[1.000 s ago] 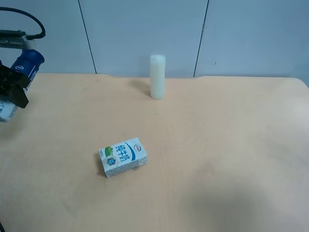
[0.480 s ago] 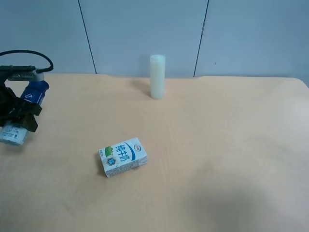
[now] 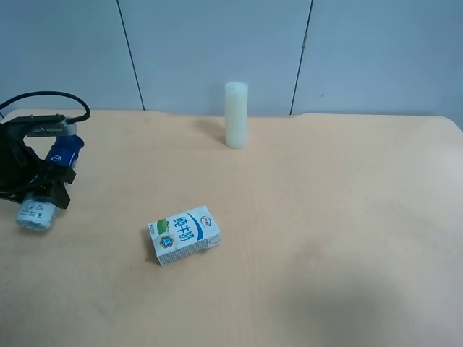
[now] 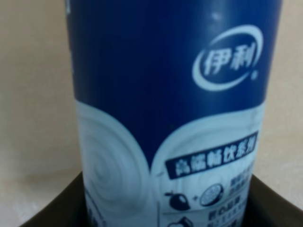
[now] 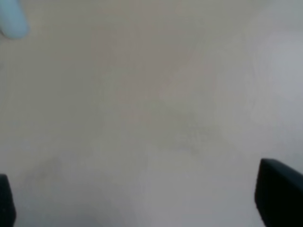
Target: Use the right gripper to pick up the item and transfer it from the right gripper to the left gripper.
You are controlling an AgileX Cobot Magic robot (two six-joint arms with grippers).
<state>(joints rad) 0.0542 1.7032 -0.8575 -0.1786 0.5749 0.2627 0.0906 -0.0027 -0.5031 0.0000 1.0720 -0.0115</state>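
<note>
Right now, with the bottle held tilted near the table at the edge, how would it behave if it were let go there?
The bottle is a smooth round cylinder held well off upright, so it would probably land on its side and roll. Its glossy printed wall looks slippery, so the left gripper fingers could slide along it. It looks rigid, not squashy.

glossy bottle (image 4: pixel 168 113), matt wood-look table (image 3: pixel 325 217)
</note>
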